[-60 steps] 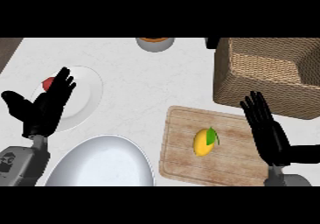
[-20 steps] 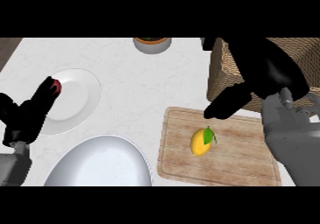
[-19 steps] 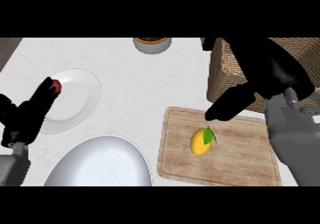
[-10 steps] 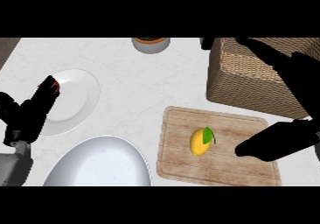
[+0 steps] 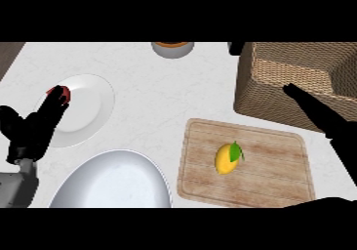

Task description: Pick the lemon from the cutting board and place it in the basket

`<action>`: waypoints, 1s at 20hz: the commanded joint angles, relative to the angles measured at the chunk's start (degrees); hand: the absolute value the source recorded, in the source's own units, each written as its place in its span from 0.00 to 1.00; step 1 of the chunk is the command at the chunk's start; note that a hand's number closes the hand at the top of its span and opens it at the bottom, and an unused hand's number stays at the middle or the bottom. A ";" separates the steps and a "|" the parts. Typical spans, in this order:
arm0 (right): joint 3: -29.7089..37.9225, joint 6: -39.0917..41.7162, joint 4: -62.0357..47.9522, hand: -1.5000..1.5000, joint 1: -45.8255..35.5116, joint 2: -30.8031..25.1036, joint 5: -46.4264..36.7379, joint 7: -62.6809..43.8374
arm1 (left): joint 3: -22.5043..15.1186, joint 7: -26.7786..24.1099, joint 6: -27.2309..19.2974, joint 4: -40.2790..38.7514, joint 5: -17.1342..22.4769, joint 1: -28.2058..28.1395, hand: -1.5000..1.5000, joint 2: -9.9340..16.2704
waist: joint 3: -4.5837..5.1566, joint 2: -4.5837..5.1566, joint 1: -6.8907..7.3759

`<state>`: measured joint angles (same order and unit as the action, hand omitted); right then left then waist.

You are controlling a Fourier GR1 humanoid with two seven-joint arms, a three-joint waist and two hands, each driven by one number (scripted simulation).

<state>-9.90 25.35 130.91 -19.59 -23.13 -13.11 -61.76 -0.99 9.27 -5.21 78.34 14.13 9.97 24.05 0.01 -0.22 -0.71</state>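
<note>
A yellow lemon (image 5: 225, 158) with a green leaf lies near the middle of the wooden cutting board (image 5: 271, 173). The woven basket (image 5: 278, 95) stands just behind the board at the upper right. My right hand (image 5: 327, 121) looms large at the right edge, open, one straight finger reaching across the basket's front wall and the thumb showing at the lower right corner. It is to the right of the lemon and apart from it. My left hand (image 5: 31, 128) rests open at the left, fingers up, over the rim of a white plate (image 5: 91, 105).
A small red thing (image 5: 54, 91) lies on the white plate beside my left fingertips. A large grey bowl (image 5: 116, 183) sits at the lower left, close to the board. A small cup (image 5: 172, 48) stands at the counter's far edge.
My right hand has swung from the basket's left side down to the right edge, nearer the view. The lemon and the left hand have not moved.
</note>
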 commanded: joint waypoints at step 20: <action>-9.55 -20.34 -31.61 0.00 13.95 14.93 -28.23 27.76 | 4.55 2.81 4.05 0.96 -3.10 2.09 0.50 -1.67 | -0.02 0.22 0.84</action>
<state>-19.54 5.17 104.29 -6.22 -9.09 -40.61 -35.84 2.36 11.08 -2.06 77.76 11.23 12.28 21.97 -0.01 0.02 0.08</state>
